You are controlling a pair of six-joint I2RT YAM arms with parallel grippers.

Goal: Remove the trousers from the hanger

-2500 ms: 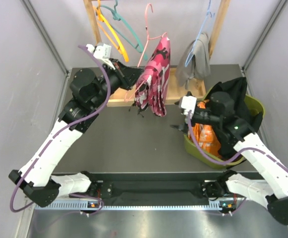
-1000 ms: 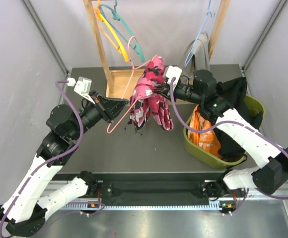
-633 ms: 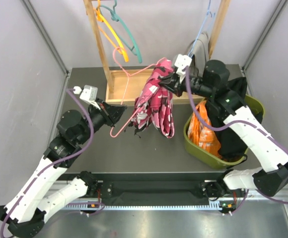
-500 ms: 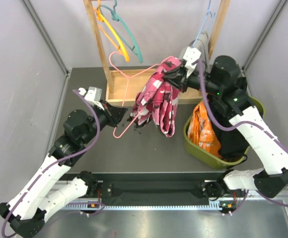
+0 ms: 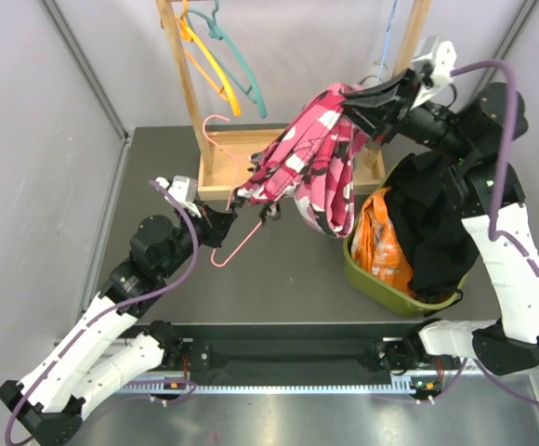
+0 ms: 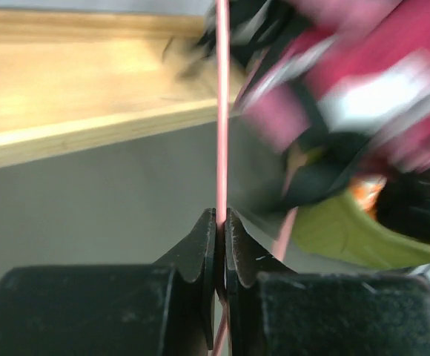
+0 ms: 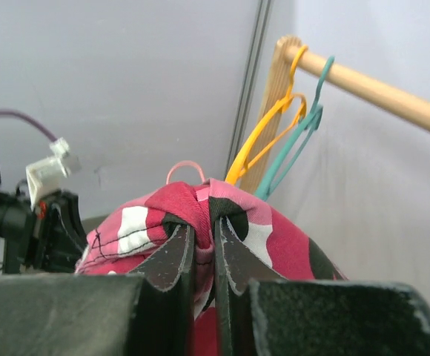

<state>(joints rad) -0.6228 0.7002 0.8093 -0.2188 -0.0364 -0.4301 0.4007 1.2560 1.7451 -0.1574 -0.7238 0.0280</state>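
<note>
1. The left gripper [image 5: 225, 226] sits low over the bench, left of centre. Its jaws are pinched fully shut on the thin wire of the pink hanger [image 6: 221, 111]. The arm reaches up from the near-left corner, with the wrist aimed at the far-right corner.
2. The floral trousers [image 5: 316, 167] hang in the air as a stretched band. The long axis climbs from a low end just beside the left gripper toward the far-right corner. Whether that low end is free of the hanger cannot be told.
3. The right gripper [image 5: 358, 104] is raised high over the far-right corner, its jaws closed on a fold of the floral cloth. The arm stands nearly upright, with the wrist pointing left.
4. As I judge it, freeing the cloth depends on pulling further along that axis, away from the left gripper.
5. The green bin [image 5: 381, 290] at the right edge holds the orange trousers [image 5: 376, 242] and the black trousers [image 5: 427, 223].
</note>
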